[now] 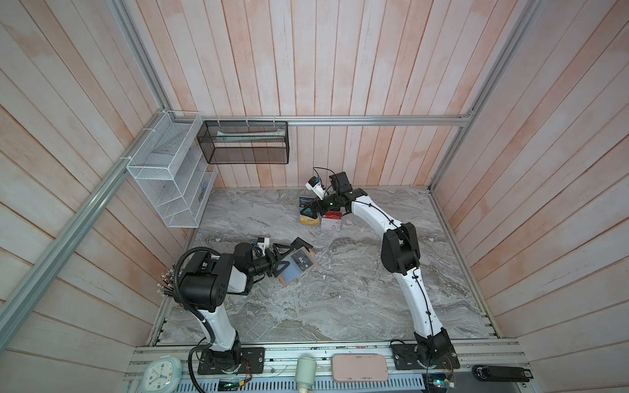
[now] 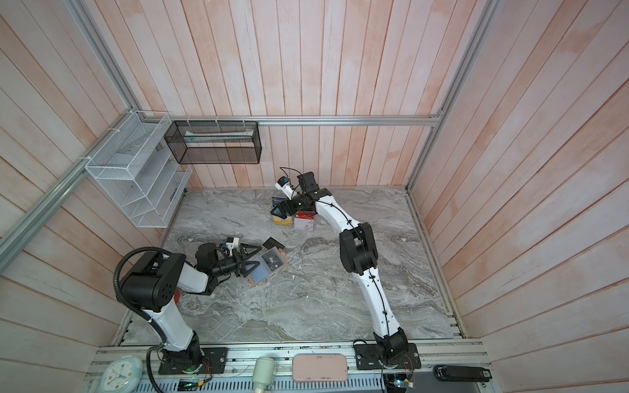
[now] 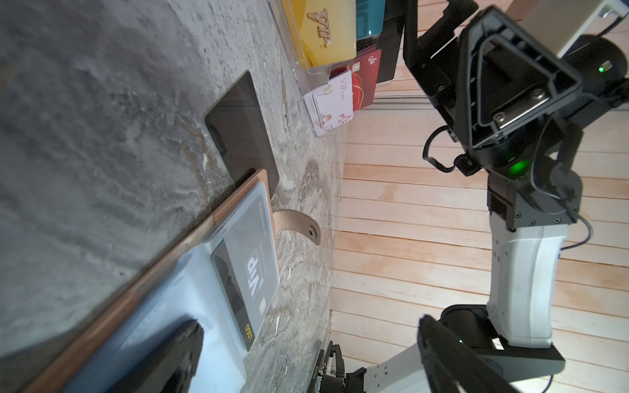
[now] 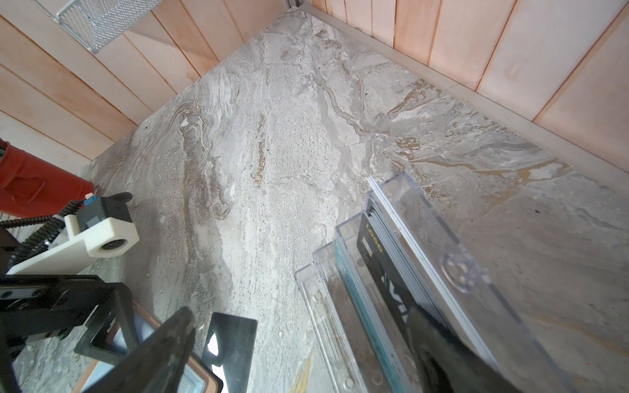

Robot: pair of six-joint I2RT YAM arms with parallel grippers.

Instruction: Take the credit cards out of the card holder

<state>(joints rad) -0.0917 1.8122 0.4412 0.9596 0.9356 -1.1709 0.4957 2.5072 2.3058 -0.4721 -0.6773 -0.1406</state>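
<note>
The card holder (image 1: 292, 276) lies open on the marble table (image 1: 340, 299), left of centre in both top views, with its snap tab (image 3: 299, 228) spread flat on the stone. The job looks partly done. A plain black card (image 1: 301, 243) is out on the table at the holder's upper edge; in the left wrist view, one of its ends touches or slips just under the holder's rim. The black Vip card (image 1: 301, 262) sits in a clear pocket of the holder, so at least that one is left to pull. A dark red card (image 3: 366, 76) stands in the clear acrylic rack (image 4: 442, 231) near the back wall, but I cannot tell whether it came from the holder. The left gripper (image 1: 290, 257) is spread wide and holds nothing, with one finger low over the pale blue lining and the other above the holder's upper edge. The right gripper (image 1: 313, 211) hangs over the rack, upper centre of the frame, also spread wide and empty.
</note>
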